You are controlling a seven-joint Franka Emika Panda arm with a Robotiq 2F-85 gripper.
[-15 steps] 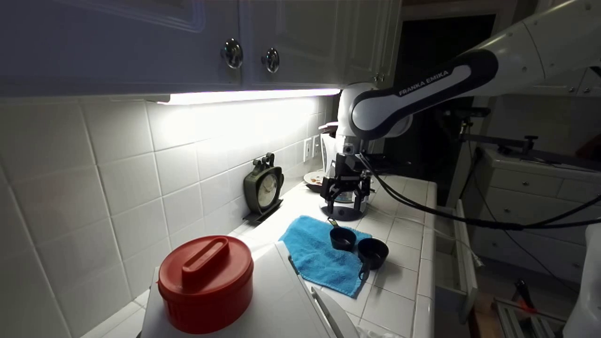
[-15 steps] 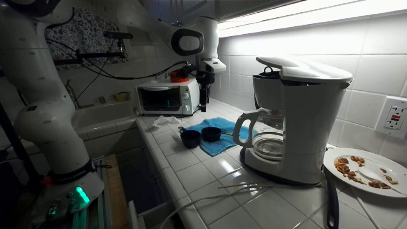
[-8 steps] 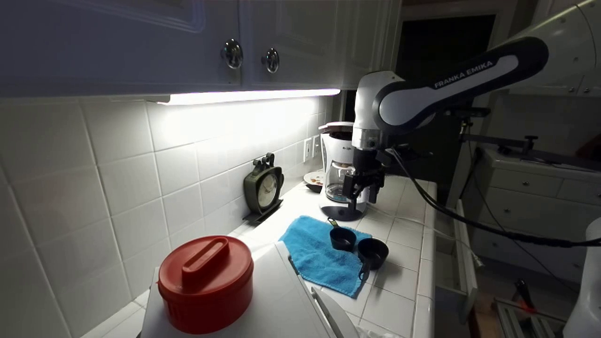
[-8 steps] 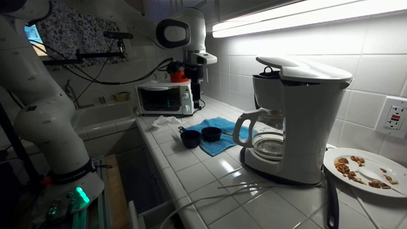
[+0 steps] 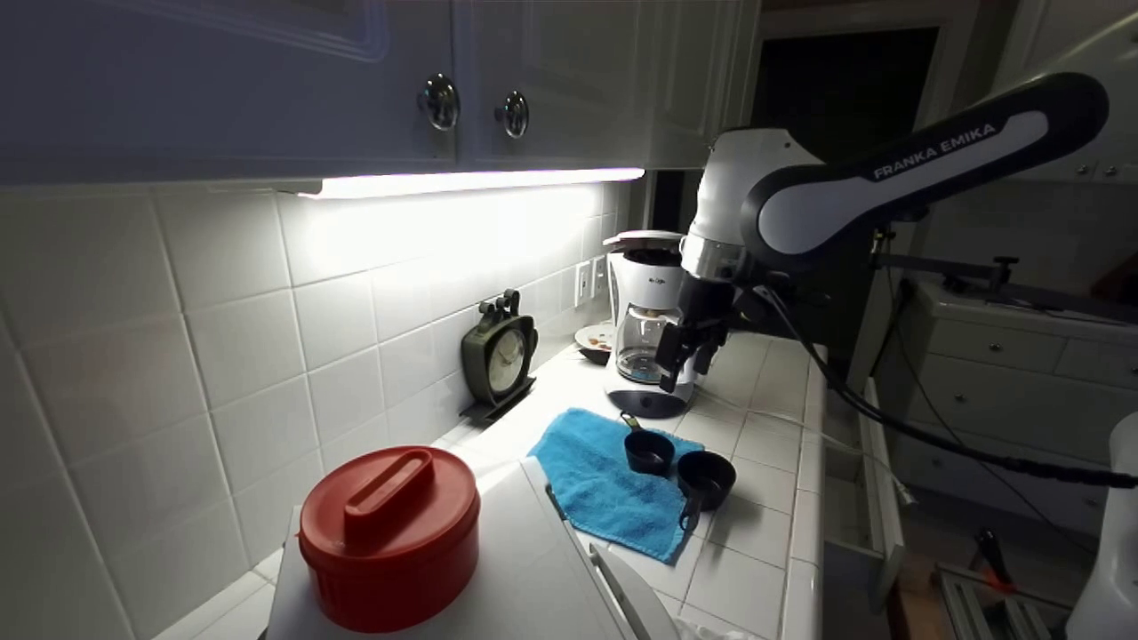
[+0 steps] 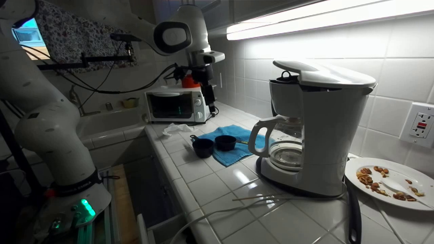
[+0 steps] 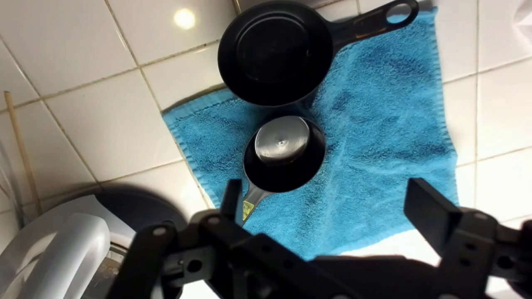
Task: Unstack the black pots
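Two black pots with handles stand apart, side by side. The larger pot (image 5: pixel 707 480) sits at the edge of the blue towel (image 5: pixel 605 507), partly on the tiles. The smaller pot (image 5: pixel 648 452) sits on the towel, its handle pointing toward the coffee maker. Both show in an exterior view, larger (image 6: pixel 202 149) and smaller (image 6: pixel 225 143), and in the wrist view, larger (image 7: pixel 272 52) and smaller (image 7: pixel 286 174). My gripper (image 7: pixel 326 197) is open and empty in the wrist view. It hangs tilted above the counter in both exterior views (image 5: pixel 685 366) (image 6: pixel 212 107), clear of the pots.
A white coffee maker (image 6: pixel 332 142) with a glass carafe stands beside the towel. A toaster oven (image 6: pixel 174 105) bears a red lidded container (image 5: pixel 391 533). A clock-like dial (image 5: pixel 502 360) leans by the wall. A plate (image 6: pixel 352 169) holds nuts. Cabinets (image 5: pixel 569 80) hang above.
My gripper has moved away from the tiled wall, toward the counter's front side, and now tilts. The pots and towel have not moved.
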